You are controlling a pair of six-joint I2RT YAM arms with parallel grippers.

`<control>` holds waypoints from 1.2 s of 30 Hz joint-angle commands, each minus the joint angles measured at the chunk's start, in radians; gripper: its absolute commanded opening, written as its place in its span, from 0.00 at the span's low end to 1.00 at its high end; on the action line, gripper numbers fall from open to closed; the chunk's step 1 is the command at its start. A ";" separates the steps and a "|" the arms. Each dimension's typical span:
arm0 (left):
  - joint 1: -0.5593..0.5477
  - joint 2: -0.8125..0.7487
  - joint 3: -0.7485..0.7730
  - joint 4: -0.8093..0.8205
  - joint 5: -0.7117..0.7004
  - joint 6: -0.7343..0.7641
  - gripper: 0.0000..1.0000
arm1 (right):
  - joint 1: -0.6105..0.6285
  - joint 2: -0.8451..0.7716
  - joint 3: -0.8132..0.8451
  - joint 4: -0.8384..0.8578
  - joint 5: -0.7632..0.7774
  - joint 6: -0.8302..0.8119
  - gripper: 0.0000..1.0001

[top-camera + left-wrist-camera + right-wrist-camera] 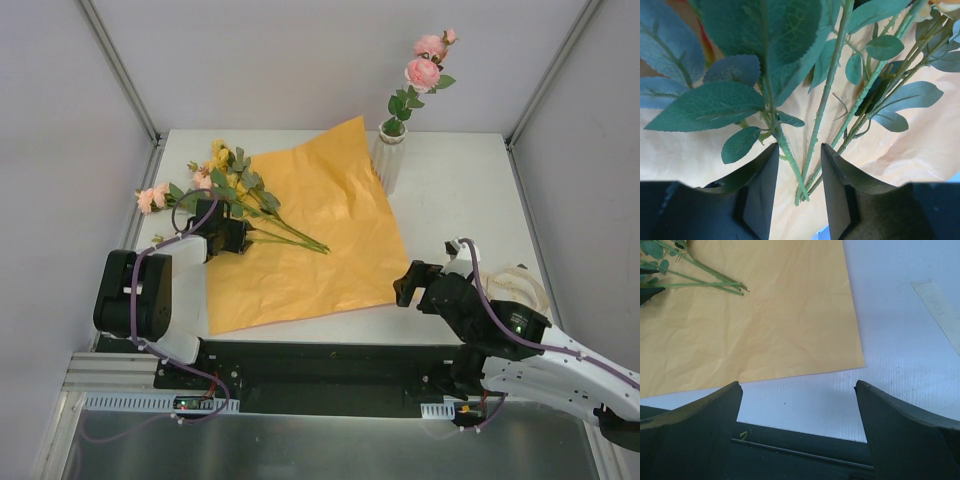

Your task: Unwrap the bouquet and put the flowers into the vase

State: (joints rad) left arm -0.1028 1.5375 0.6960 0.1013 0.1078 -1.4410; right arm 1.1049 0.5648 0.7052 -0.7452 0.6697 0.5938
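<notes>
The bouquet lies unwrapped: its orange paper [320,230] is spread flat on the table, and loose flowers [235,185] with pink and yellow heads rest across its upper left corner. My left gripper [240,238] is low over their green stems [812,145]. Its jaws are open on either side of the stems [290,238], touching none. The white ribbed vase [390,160] stands at the back beside the paper and holds a stem of pink roses [424,70]. My right gripper [403,285] hovers wide open and empty by the paper's near right corner [850,360].
A coil of cream ribbon [520,290] lies on the white table [460,200] at the right, behind my right arm. A pale strip [940,305] shows on the table in the right wrist view. The dark front rail [805,450] lies just below my right gripper [799,385].
</notes>
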 commanded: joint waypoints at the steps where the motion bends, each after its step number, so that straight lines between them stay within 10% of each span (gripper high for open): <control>1: 0.008 0.015 0.033 -0.064 -0.065 -0.036 0.36 | 0.006 -0.003 0.020 0.003 0.021 0.008 0.99; 12: 0.008 0.070 0.069 -0.141 -0.083 -0.004 0.32 | 0.007 0.021 0.031 0.017 0.014 0.003 0.99; 24: 0.008 0.038 0.074 -0.146 -0.059 0.007 0.04 | 0.013 0.029 0.028 0.018 0.019 0.003 0.99; 36: 0.008 -0.302 -0.007 -0.155 -0.050 0.014 0.00 | 0.015 0.026 0.025 0.014 0.030 0.009 0.99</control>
State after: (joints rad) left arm -0.1028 1.3563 0.7258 -0.0273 0.0544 -1.4269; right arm 1.1118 0.5892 0.7052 -0.7448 0.6701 0.5938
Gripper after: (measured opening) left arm 0.022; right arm 0.988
